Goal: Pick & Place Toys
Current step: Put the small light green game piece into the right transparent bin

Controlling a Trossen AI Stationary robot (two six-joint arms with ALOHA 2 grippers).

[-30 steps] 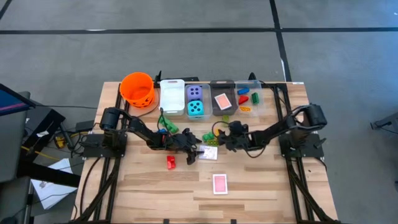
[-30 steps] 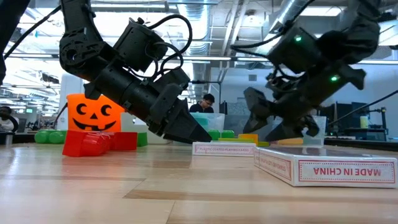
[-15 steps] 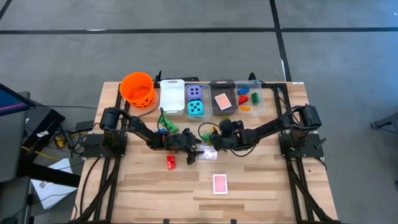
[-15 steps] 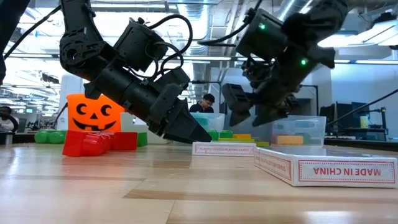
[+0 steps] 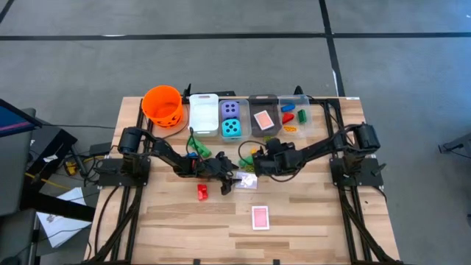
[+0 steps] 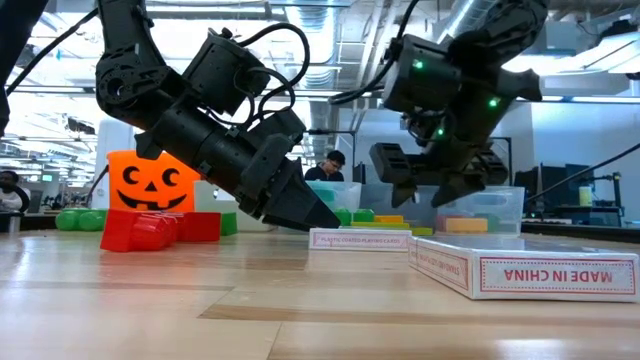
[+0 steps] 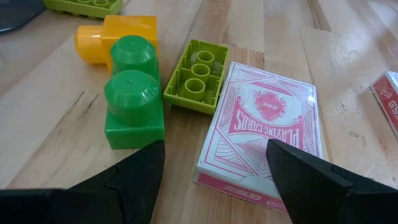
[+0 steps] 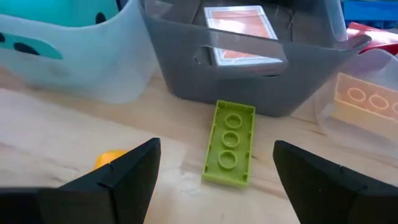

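Observation:
My left gripper (image 5: 232, 179) is open and low over the table. One finger is left of a pink-backed card deck (image 7: 267, 124) and the other over its near end, beside a green brick (image 7: 134, 109), an upturned lime brick (image 7: 198, 74) and a yellow brick (image 7: 118, 34). My right gripper (image 5: 259, 157) is open and empty above the table (image 6: 432, 182). Ahead of it a flat lime brick (image 8: 230, 142) lies on the wood in front of the grey bin (image 8: 249, 68). A red brick (image 5: 202, 192) and a second deck (image 5: 260, 217) lie nearer the front.
Along the far edge stand an orange bucket (image 5: 163, 105), a white bin (image 5: 204, 114), a bin with the purple and teal dice (image 5: 232, 119), the grey bin holding a deck (image 5: 263, 118) and a clear bin with bricks (image 5: 293, 116). Bare wood lies toward the front edge.
My right gripper has gone a little toward the far edge and the bins, and has turned about as it went. It has stayed open and empty.

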